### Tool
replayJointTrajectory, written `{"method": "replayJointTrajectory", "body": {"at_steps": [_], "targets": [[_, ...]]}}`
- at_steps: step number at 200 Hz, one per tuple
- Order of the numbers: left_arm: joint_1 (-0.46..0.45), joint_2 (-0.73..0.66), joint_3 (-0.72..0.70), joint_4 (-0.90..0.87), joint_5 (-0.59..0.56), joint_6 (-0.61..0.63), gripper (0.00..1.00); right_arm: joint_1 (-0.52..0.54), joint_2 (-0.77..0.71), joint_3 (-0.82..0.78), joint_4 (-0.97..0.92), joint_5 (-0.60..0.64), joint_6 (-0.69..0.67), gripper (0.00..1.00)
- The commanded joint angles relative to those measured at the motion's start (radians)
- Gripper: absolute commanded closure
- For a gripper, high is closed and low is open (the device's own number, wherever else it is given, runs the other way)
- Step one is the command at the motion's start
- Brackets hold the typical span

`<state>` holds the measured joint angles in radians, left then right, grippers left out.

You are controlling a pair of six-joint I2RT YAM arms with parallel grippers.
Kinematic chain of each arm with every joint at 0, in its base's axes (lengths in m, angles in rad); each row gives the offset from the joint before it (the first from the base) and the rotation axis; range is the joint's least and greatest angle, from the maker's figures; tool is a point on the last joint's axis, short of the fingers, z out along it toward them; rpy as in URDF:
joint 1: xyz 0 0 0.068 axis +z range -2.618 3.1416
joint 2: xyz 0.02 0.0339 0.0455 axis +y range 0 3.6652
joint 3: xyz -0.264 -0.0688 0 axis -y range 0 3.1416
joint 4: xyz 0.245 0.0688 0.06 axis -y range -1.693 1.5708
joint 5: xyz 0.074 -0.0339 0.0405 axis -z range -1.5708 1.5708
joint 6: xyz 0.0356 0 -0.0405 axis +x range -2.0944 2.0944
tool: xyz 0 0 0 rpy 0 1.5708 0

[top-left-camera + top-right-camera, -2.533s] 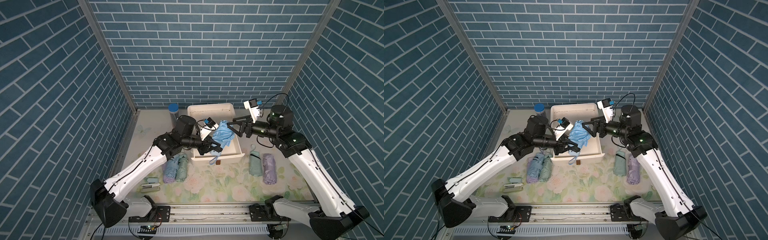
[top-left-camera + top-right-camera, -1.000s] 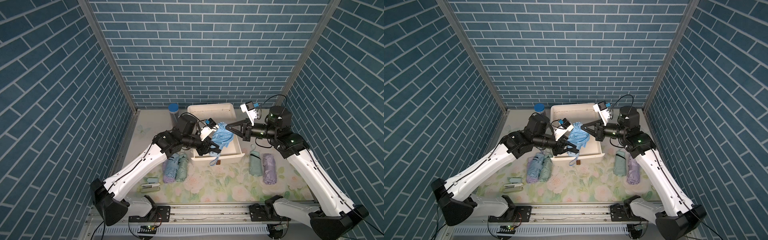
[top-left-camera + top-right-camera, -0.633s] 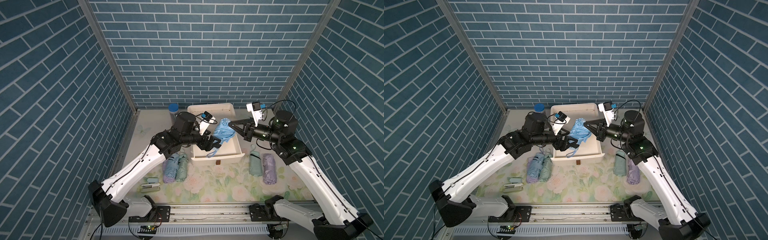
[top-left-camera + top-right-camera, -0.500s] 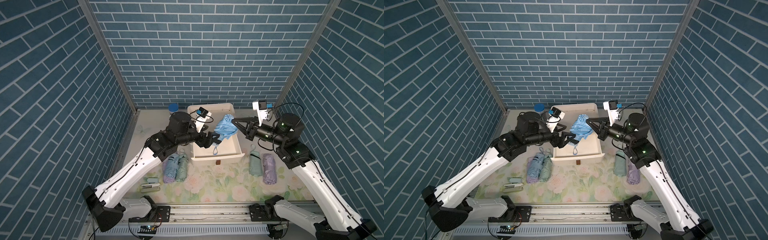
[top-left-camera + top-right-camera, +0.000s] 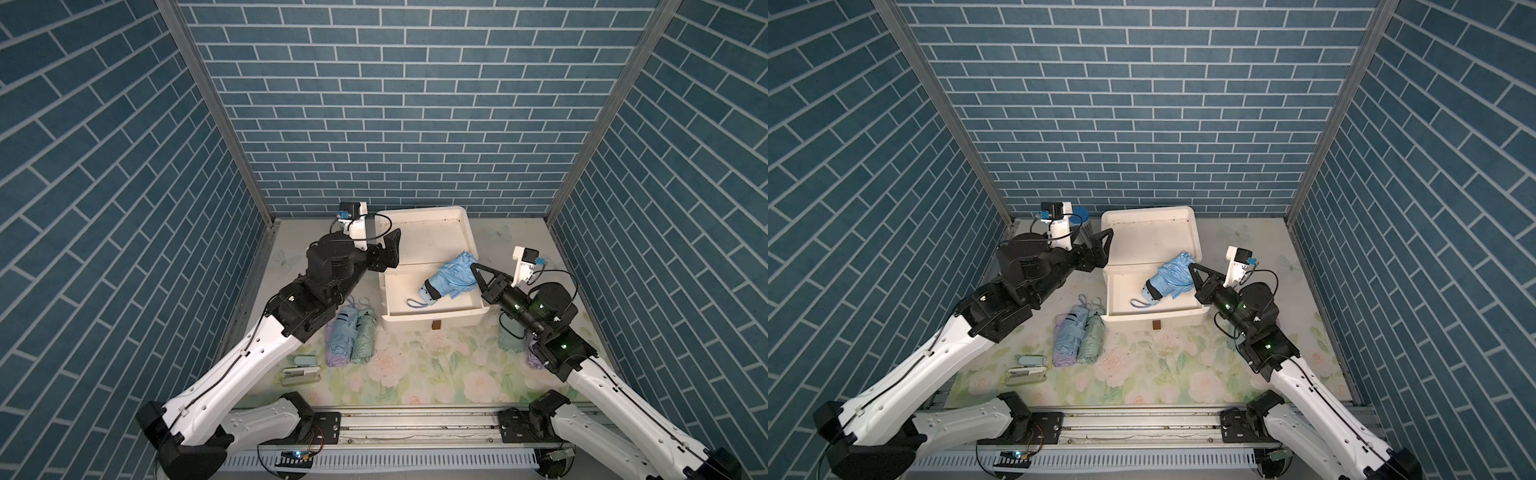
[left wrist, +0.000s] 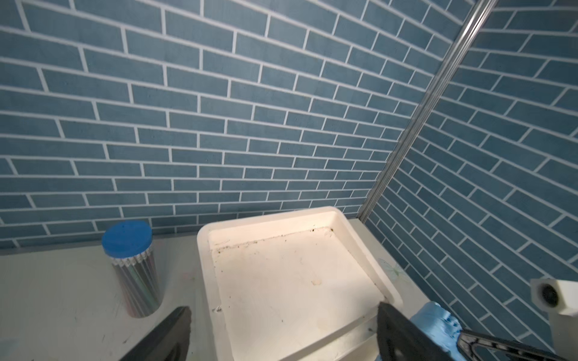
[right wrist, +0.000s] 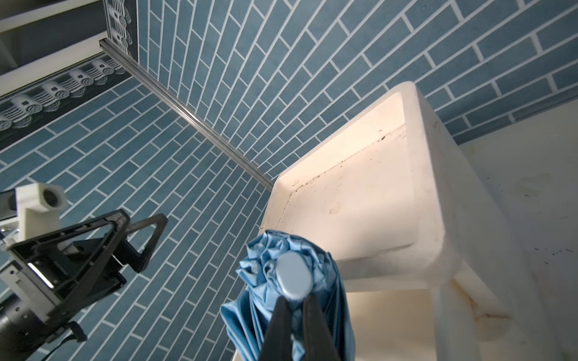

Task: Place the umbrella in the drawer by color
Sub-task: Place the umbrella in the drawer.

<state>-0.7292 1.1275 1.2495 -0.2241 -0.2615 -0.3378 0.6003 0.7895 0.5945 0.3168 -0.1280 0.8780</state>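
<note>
Right hand (image 5: pixel 474 267): clamped on tip end of blue umbrella (image 5: pixel 451 276).
Left hand (image 7: pixel 142 220): spread wide, nothing gripped.
Drawer (image 5: pixel 432 321): open; blue umbrella held tilted over it, handle end lowest.

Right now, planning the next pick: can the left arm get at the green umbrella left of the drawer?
Probably yes. The left gripper is open and empty, and the green umbrella lies uncovered on that arm's side, with only a bluish-lavender umbrella against it.
</note>
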Motion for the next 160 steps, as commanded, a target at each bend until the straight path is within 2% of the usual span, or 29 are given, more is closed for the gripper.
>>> {"method": "replayJointTrajectory", "body": {"at_steps": [1,19,43,47,58,72,80,107,129,150,160], "targets": [[0.016,0.027,-0.036,-0.009,-0.062,-0.062,0.05,0.093,-0.029,0.000,0.181,0.166,0.050,1.00],[0.041,0.066,-0.045,-0.036,-0.060,-0.101,0.06,0.158,-0.036,-0.030,0.138,0.245,0.052,1.00],[0.085,0.079,-0.081,-0.013,0.027,-0.128,0.08,0.220,-0.027,-0.022,0.033,0.325,0.049,0.99],[0.091,0.076,-0.091,0.000,0.043,-0.130,0.09,0.226,-0.023,-0.016,0.007,0.333,0.047,0.92],[0.101,0.067,-0.112,0.032,0.074,-0.133,0.09,0.237,-0.006,0.013,-0.065,0.351,0.039,0.60],[0.105,0.067,-0.118,0.049,0.093,-0.133,0.09,0.239,0.019,0.072,-0.174,0.364,0.018,0.38],[0.106,0.072,-0.113,0.051,0.099,-0.130,0.10,0.240,0.042,0.122,-0.265,0.388,0.014,0.31],[0.108,0.075,-0.098,0.048,0.127,-0.117,0.12,0.238,0.164,0.306,-0.568,0.421,-0.048,0.20],[0.109,0.055,-0.107,0.052,0.134,-0.105,0.13,0.237,0.259,0.451,-0.752,0.444,-0.116,0.20],[0.109,0.040,-0.112,0.039,0.096,-0.098,0.14,0.237,0.339,0.563,-0.873,0.433,-0.195,0.35],[0.112,0.034,-0.111,0.028,0.071,-0.100,0.15,0.238,0.376,0.601,-0.908,0.417,-0.228,0.50]]}}
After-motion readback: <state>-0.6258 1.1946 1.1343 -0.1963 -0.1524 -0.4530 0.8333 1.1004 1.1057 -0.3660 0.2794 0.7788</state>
